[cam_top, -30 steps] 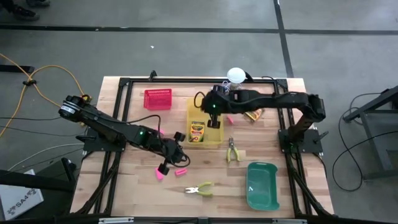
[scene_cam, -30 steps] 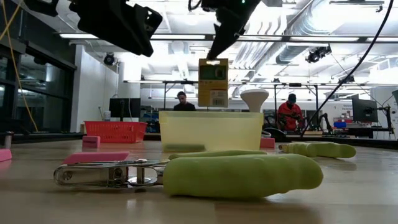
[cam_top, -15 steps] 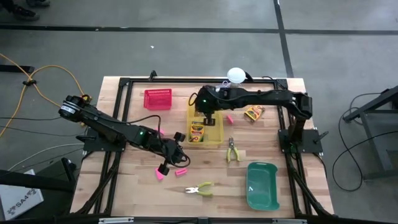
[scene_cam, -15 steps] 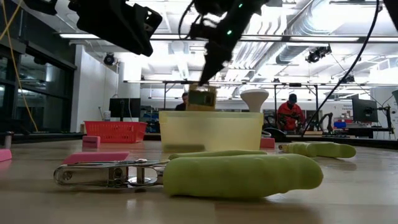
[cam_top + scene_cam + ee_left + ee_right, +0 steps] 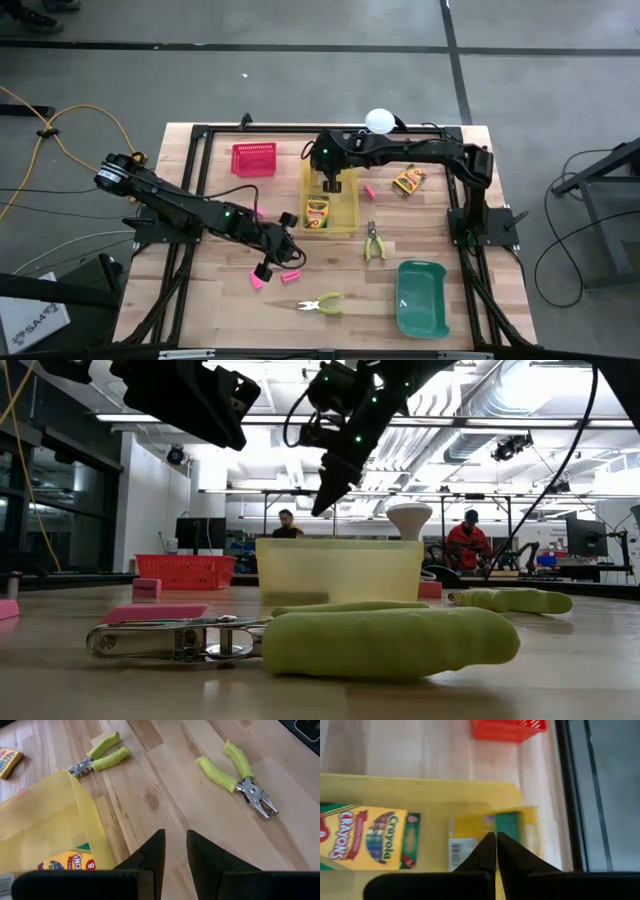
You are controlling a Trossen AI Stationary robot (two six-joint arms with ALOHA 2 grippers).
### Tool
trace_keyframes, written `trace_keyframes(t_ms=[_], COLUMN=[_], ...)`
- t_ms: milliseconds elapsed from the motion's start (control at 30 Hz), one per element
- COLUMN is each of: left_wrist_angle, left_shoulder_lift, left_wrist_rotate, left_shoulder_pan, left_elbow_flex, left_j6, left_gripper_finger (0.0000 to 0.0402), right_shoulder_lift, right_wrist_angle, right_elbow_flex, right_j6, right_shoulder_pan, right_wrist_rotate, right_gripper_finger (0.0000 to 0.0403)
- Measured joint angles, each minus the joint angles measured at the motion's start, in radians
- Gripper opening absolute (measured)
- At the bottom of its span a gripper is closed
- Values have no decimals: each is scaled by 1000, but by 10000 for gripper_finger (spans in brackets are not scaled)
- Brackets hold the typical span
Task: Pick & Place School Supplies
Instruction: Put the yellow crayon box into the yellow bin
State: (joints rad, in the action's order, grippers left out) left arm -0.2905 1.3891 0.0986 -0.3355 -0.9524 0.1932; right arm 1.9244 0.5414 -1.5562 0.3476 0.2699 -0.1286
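Observation:
My right gripper (image 5: pixel 333 185) hangs over the far part of the yellow bin (image 5: pixel 351 226), shut and empty; it also shows in the low view (image 5: pixel 325 508). Below it in the bin lie two yellow-and-green crayon boxes, one blurred (image 5: pixel 507 826) and one with its label up (image 5: pixel 367 839). Another box (image 5: pixel 406 181) lies on the table to the bin's right. My left gripper (image 5: pixel 292 250) is slightly open and empty above the table near the bin's near left corner. Pink erasers (image 5: pixel 258 280) and two green-handled pliers (image 5: pixel 375 242) (image 5: pixel 322 304) lie on the table.
A red basket (image 5: pixel 253 159) stands at the far left and a green bin (image 5: pixel 420 298) at the near right. A white ball (image 5: pixel 379 121) sits at the far edge. A single pink eraser (image 5: pixel 368 190) lies right of the yellow bin. People show in the room behind.
My right gripper has gone toward the table's left edge and down over the yellow bin with a crayon box hanging upright below it. The box has dropped inside the bin and no longer shows above the rim.

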Motion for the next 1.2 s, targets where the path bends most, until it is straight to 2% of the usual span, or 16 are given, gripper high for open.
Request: trace_keyframes(t_ms=[367,600,967,1200], left_wrist_angle=[0,0,5,4], left_shoulder_lift=[0,0,0,0], left_wrist_rotate=[0,0,-3,-3], left_shoulder_pan=[0,0,0,0], left_elbow_flex=[0,0,0,0], left_j6=[-5,-7,-40,-97], left_gripper_finger=[75,75,75,75], right_shoulder_lift=[-1,-19,-111,-144], right_wrist_angle=[5,65,314,416], right_elbow_flex=[0,0,2,0], right_j6=[-20,-45,-355,-513], right_shoulder_pan=[-61,-89,-28,28], right_wrist_rotate=[-11,-159,-164,-154], right_gripper_finger=[4,4,4,4])
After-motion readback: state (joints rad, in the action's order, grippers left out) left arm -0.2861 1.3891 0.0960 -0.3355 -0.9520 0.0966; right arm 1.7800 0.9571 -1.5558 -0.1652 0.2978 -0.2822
